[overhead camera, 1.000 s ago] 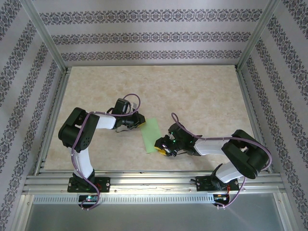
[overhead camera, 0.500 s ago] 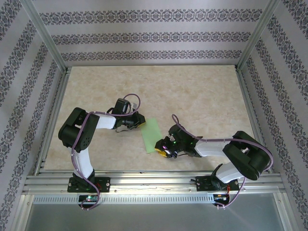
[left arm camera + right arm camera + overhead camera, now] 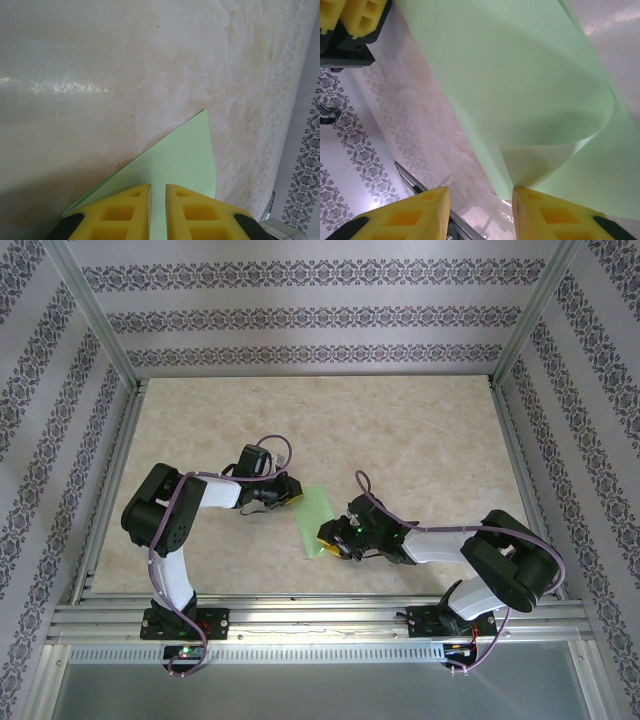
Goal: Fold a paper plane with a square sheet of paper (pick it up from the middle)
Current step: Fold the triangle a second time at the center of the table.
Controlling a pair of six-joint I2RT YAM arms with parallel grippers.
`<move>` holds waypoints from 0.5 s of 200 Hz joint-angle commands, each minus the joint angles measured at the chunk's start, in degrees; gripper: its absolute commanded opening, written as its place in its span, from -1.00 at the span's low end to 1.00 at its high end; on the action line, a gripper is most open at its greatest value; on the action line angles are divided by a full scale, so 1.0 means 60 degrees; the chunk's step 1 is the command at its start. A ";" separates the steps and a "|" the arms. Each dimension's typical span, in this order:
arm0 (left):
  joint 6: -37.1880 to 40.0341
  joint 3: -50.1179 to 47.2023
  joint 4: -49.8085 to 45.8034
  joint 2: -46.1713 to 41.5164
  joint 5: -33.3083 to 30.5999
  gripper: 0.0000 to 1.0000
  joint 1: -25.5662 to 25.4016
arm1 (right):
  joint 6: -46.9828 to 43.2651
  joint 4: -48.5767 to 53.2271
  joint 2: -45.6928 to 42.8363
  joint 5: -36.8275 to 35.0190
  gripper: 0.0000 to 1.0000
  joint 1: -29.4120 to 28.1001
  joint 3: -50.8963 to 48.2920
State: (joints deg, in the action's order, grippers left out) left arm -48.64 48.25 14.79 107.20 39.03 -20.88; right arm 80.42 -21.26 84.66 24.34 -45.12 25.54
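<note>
Count for your record: two arms, two sets of fingers, one square sheet of paper (image 3: pixel 316 512).

Nearest you, both arm bases sit on the aluminium rail (image 3: pixel 320 612) at the near edge of the counter (image 3: pixel 400 430).

Moving out, the right fingers (image 3: pixel 555 215) lie low over the counter at the sheet's near end. They stand partly apart with nothing clamped between them. Your right wrist view shows this part of the sheet curled up and over in a soft roll. The lowest corner of the roll sits just at the inner tip of one finger.

The pale green sheet lies mid-counter, between the two arms.

At its far left corner the left fingers (image 3: pixel 125 210) are drawn to a narrow slit and rest over the sheet. A pointed corner of the sheet runs out beyond them.

Looped purple cables (image 3: pixel 275 443) ride above both wrists.

Beyond, the marbled counter runs to the patterned walls (image 3: pixel 320 315).
</note>
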 commanded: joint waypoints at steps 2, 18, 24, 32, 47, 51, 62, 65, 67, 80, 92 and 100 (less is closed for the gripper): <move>0.0207 0.0000 -0.0776 0.0250 -0.0026 -0.70 0.0097 | -0.0516 0.0319 -0.0250 -0.0409 -0.24 0.0108 0.0165; 0.0204 0.0015 -0.0773 0.0254 -0.0002 -0.70 0.0093 | -0.0877 0.0925 -0.0334 -0.0276 -0.23 0.0315 0.0295; 0.0203 0.0026 -0.0780 0.0254 0.0000 -0.70 0.0094 | -0.0947 0.1054 -0.0367 -0.0249 -0.23 0.0413 0.0299; 0.0212 0.0026 -0.0780 0.0239 -0.0002 -0.70 0.0094 | -0.1013 0.1253 -0.0420 -0.0235 -0.23 0.0510 0.0285; 0.0225 0.0030 -0.0822 0.0232 -0.0011 -0.70 0.0097 | -0.1217 0.1543 -0.0490 -0.0113 -0.22 0.0642 0.0299; 0.0247 0.0030 -0.0845 0.0231 -0.0001 -0.70 0.0097 | -0.1257 0.1627 -0.0495 -0.0052 -0.22 0.0675 0.0310; 0.0270 0.0055 -0.0855 0.0228 -0.0022 -0.70 0.0097 | -0.1355 0.1775 -0.0506 0.0108 -0.22 0.0762 0.0325; 0.0270 0.0048 -0.0866 0.0234 -0.0027 -0.70 0.0097 | -0.1375 0.1817 -0.0514 0.0128 -0.22 0.0787 0.0315; 0.0270 0.0045 -0.0864 0.0238 -0.0018 -0.70 0.0090 | -0.1388 0.1833 -0.0505 0.0132 -0.22 0.0794 0.0303; 0.0270 0.0059 -0.0867 0.0248 -0.0015 -0.70 0.0094 | -0.1588 0.1865 -0.0517 0.0228 -0.22 0.0883 0.0298; 0.0270 0.0030 -0.0861 0.0254 -0.0008 -0.70 0.0101 | -0.1829 0.2109 -0.0516 0.0335 -0.22 0.1010 0.0390; 0.0270 0.0033 -0.0868 0.0254 -0.0015 -0.70 0.0096 | -0.1970 0.2260 -0.0559 0.0391 -0.22 0.1072 0.0443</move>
State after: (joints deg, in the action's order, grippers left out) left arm -48.45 48.51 14.17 107.20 39.05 -20.88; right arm 72.73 -11.53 82.59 24.99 -39.83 26.41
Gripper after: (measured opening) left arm 0.149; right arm 0.390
